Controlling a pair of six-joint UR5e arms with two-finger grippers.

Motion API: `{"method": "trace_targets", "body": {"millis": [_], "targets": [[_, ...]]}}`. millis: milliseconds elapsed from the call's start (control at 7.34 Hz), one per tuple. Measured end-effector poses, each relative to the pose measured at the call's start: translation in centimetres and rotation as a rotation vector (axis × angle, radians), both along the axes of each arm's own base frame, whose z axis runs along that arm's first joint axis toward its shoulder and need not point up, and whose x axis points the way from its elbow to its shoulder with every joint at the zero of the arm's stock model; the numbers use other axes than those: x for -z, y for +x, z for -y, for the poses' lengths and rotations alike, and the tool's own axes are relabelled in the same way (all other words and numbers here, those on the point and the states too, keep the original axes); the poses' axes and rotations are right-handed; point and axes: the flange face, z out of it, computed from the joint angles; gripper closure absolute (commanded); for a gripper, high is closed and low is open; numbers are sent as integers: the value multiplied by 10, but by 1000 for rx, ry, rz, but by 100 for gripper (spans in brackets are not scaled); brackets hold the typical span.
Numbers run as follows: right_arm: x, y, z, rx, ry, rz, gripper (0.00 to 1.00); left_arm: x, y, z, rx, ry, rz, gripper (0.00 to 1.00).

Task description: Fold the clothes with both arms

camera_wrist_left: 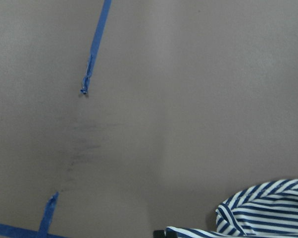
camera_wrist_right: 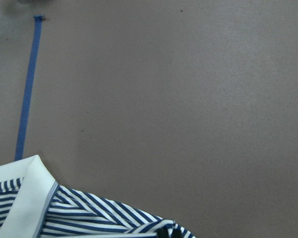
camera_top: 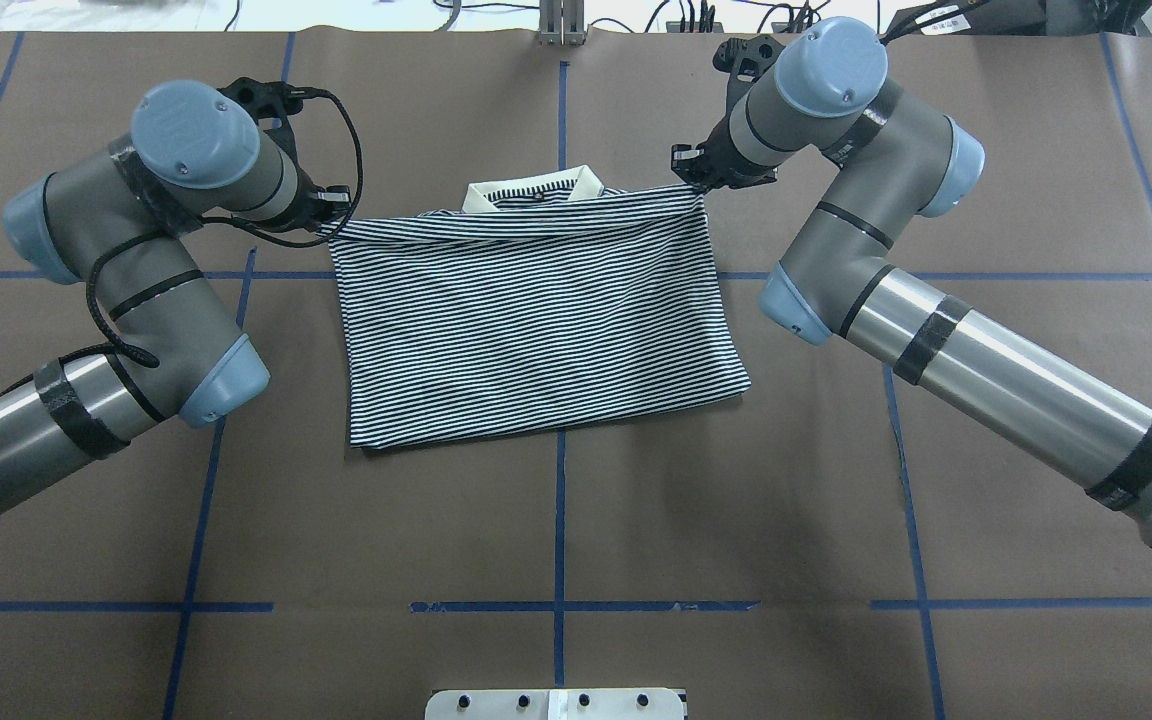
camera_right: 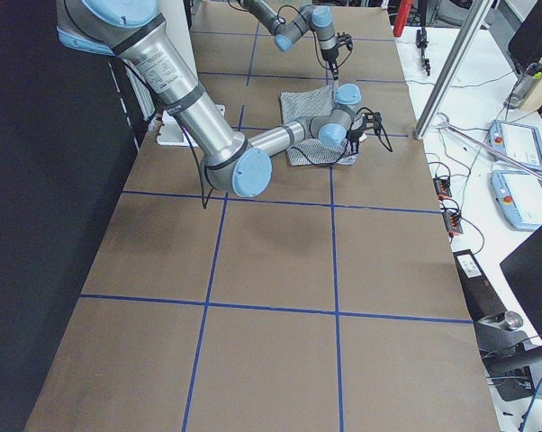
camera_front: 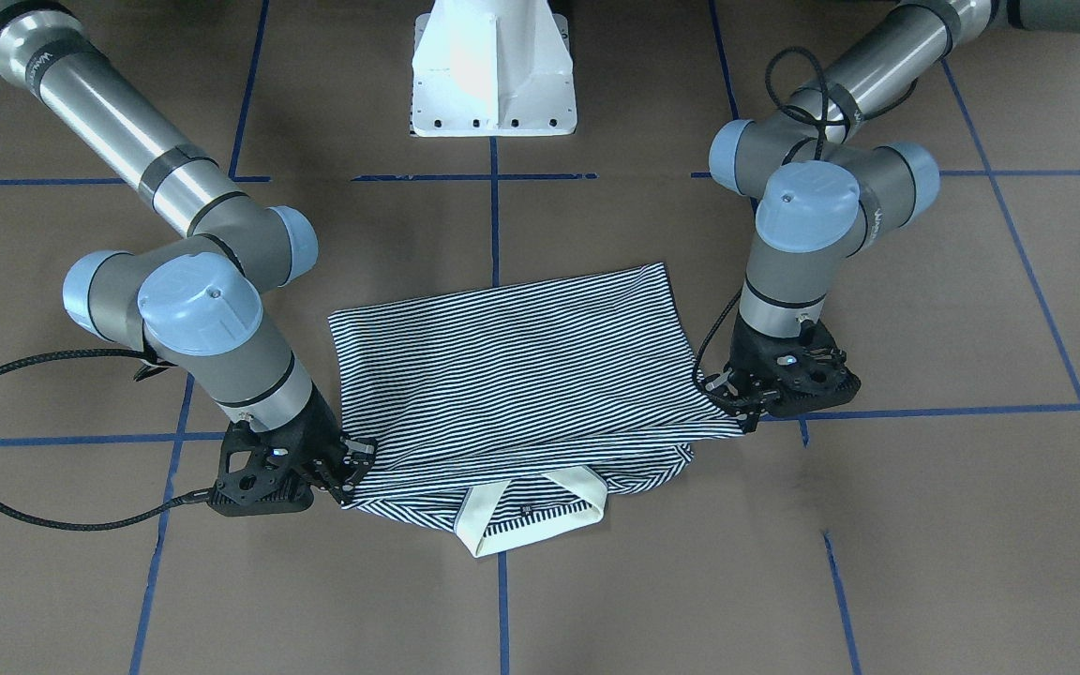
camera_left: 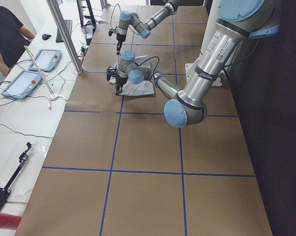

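Observation:
The navy-and-white striped polo shirt (camera_top: pixel 536 310) lies on the table, folded in half, with its white collar (camera_top: pixel 536 188) at the far edge. It also shows in the front-facing view (camera_front: pixel 512 375). My left gripper (camera_top: pixel 331 215) is shut on the folded shirt's far left corner, low at the table, and also shows in the front-facing view (camera_front: pixel 737 401). My right gripper (camera_top: pixel 691 178) is shut on the far right corner beside the collar, and also shows in the front-facing view (camera_front: pixel 350 469). The wrist views show mostly the table, with some striped fabric: the left (camera_wrist_left: pixel 263 208) and the right (camera_wrist_right: pixel 89 213).
The brown table is marked with a grid of blue tape lines (camera_top: pixel 560 450). The white pedestal base (camera_front: pixel 493 75) stands at the robot's side of the table. A bench with tablets (camera_left: pixel 20 83) and a person (camera_left: pixel 5 29) lie beyond the far edge.

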Motion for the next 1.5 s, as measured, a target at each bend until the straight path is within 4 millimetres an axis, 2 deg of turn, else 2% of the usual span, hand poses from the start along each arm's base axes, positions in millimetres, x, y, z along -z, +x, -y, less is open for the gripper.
{"method": "trace_targets", "body": {"millis": [272,409,545,1089,1226,1498], "targets": [[3,0,-1,-1,15,18,100,8,1,1,3,5,-10,100],[6,1,-3,-3,35,42,77,13,3,1,1,8,-15,78],[5,2,-4,-2,47,57,1,16,4,1,4,8,-22,1],[1,3,-8,13,39,68,0,22,5,0,30,11,-65,0],[3,12,-18,31,15,83,0,23,4,0,29,11,-65,0],[5,38,-65,44,-97,59,0,28,3,-1,30,13,-72,0]]}}
